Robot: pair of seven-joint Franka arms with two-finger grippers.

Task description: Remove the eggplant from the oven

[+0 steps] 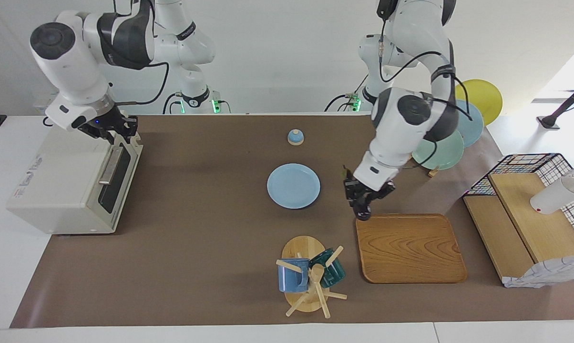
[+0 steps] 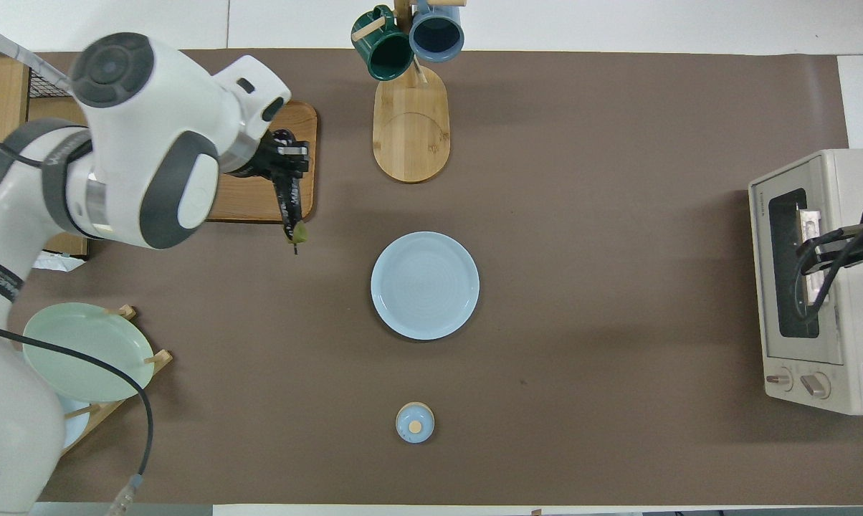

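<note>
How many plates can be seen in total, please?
4. A light blue plate lies flat mid-table. A green plate, a blue plate and a yellow plate stand, partly covered, in the rack; another could hide there.

Plate [image 1: 293, 186] mid-table between oven [image 1: 67, 183] and tray [image 1: 409, 248].

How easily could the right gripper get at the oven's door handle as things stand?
Probably yes: the right gripper hangs just above the oven, by its door handle, and nothing stands between them.
</note>
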